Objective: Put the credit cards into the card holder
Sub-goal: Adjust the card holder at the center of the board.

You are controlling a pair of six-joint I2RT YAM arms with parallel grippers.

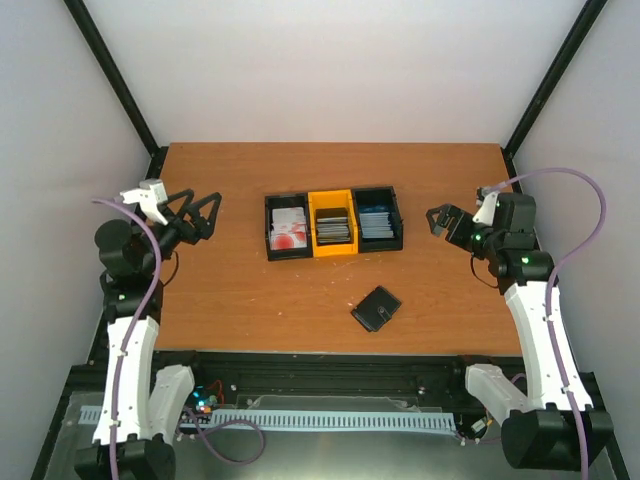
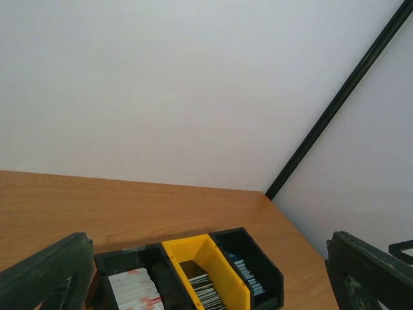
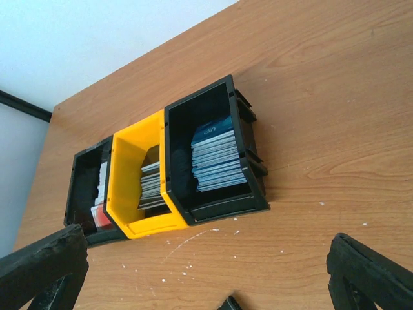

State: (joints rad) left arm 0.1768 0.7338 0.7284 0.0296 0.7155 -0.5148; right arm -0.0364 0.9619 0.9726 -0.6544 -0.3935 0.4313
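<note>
I see white cards [image 1: 289, 235] blotched red, dark grey cards [image 1: 333, 228], blue cards [image 1: 376, 222]; left bin [image 1: 269, 228] black, middle bin [image 1: 330, 197] yellow, right bin [image 1: 397, 220] black — card holder [image 1: 376, 309] plain black, table [image 1: 240, 290] orange-brown wood grain.

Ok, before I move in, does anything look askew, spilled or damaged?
Nothing serious. The card holder lies closed and skewed to the table edge, apart from the bins. Small white specks dot the wood in front of the bins. The credit cards sit stacked inside.
</note>
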